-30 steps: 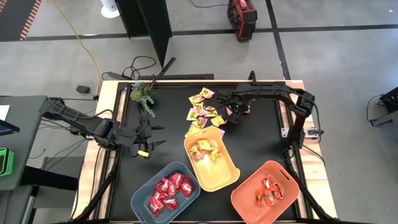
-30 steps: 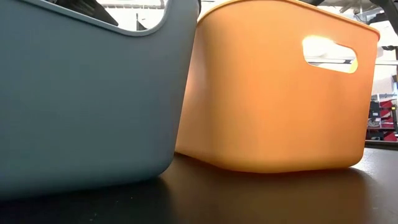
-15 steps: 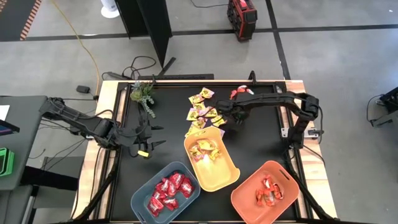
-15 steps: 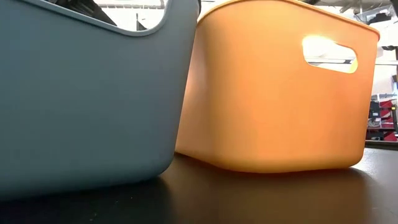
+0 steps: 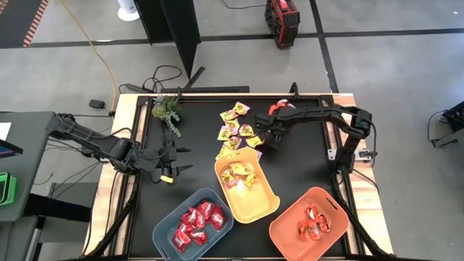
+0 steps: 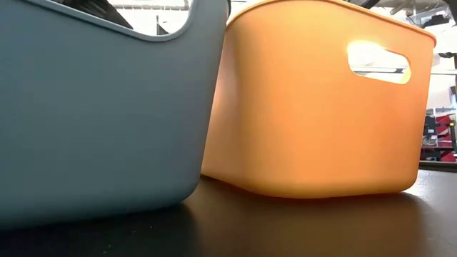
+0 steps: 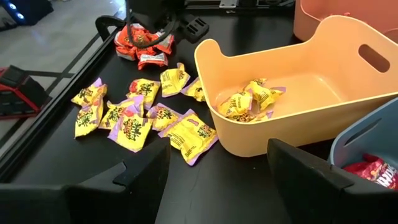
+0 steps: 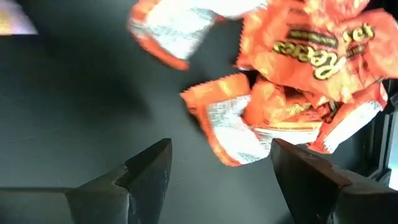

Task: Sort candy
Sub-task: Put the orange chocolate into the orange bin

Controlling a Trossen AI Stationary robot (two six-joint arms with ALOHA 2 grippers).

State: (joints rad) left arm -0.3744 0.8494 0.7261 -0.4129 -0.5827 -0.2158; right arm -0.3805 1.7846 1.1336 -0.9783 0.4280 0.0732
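The left arm reaches in from the table's left side and is held up, its left gripper (image 5: 174, 161) pointing toward the middle of the table with the two dark fingers (image 7: 118, 186) spread wide apart and nothing between them. The right arm comes from the table's right edge, bends at its elbow near that edge and stretches leftward along the far side. Its right gripper (image 5: 267, 133) tips downward, fingers (image 8: 146, 171) parted with an empty gap between them, hanging just short of the orange-red candy (image 8: 292, 74) ahead of its jaws.
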